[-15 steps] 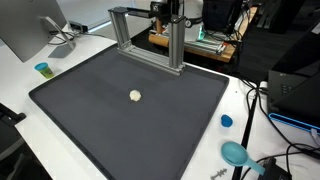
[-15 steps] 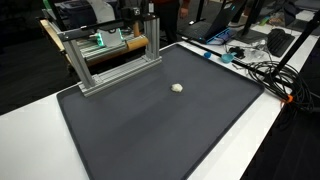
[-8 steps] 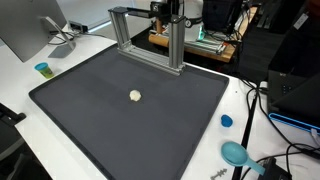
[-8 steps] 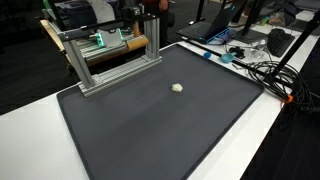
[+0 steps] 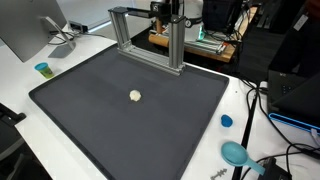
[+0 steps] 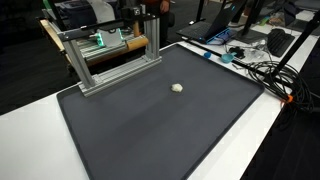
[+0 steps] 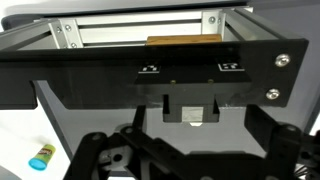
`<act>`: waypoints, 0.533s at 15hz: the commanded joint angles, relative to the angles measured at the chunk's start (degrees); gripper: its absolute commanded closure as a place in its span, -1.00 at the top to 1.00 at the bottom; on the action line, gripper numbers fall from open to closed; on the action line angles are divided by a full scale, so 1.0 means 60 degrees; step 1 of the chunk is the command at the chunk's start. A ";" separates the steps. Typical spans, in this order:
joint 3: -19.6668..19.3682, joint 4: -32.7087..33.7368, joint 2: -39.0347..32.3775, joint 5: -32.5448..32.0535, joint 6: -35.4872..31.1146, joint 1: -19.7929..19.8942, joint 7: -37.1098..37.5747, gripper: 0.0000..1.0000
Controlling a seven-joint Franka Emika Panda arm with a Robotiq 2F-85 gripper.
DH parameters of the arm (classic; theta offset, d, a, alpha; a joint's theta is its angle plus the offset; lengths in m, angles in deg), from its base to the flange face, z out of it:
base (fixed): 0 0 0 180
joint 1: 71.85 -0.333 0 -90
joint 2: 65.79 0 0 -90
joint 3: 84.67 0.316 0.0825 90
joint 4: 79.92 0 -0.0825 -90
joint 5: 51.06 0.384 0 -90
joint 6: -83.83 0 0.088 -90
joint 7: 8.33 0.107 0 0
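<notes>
Aluminium frame (image 5: 177,45): where is it found, and how is the gripper set against it?

— It is seen standing at the 12 o'clock edge of the dark mat (image 5: 90,120) in both exterior views, its base bar (image 6: 120,72) laid along the mat's far side. In the wrist view its silver rail (image 7: 130,32) is stretched across the top of the picture, and the gripper (image 7: 190,150) is hung just before it. The jaws are spread wide, and nothing is caught between them

Is anything held or touched, then?

— Nothing is gripped, and no contact with the frame can be made out, though how near the rail the fingers are cannot be told. A small pale ball (image 5: 136,96) is found near the middle of the mat, at 6 o'clock from the frame and well apart from the gripper; it is shown alone there from the opposite side too (image 6: 177,87)

How much can be counted as done?

— Very little, it is judged: the ball is untouched and the tool is empty, so whatever calls for a grip is reckoned as left undone

What else is laid about?

— A blue cap (image 5: 226,121) is set on the white table (image 5: 240,100), between 3 and 4 o'clock from the ball; a teal cup (image 5: 42,69) is placed between 9 and 10 o'clock
</notes>
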 commanded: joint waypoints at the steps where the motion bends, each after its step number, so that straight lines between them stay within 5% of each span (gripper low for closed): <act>1: -0.0210 0.0069 -0.0473 0.0131 -0.0346 -0.0139 -0.0067 1.00; 8: -0.0263 -0.0005 -0.0527 0.0119 -0.0246 -0.0194 -0.0144 1.00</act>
